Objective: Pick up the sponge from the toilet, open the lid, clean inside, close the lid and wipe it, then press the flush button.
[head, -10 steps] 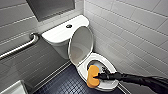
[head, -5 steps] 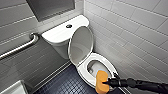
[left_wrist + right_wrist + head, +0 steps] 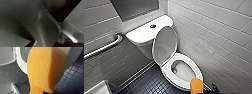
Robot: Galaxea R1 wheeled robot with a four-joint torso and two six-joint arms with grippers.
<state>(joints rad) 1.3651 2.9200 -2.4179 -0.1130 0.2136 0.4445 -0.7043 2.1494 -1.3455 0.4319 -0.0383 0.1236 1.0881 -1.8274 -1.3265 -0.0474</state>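
One sponge (image 3: 196,85) hangs over the front rim of the one toilet (image 3: 146,33), clamped in the right tool (image 3: 46,92). The head view alone shows the lid (image 3: 165,45) raised against the tank. The right wrist view alone shows the sponge's pores.

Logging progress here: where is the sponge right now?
Head view: the sponge is at the bottom edge, right of centre, by the front rim of the toilet.

No lettering, label or number can be read anywhere.
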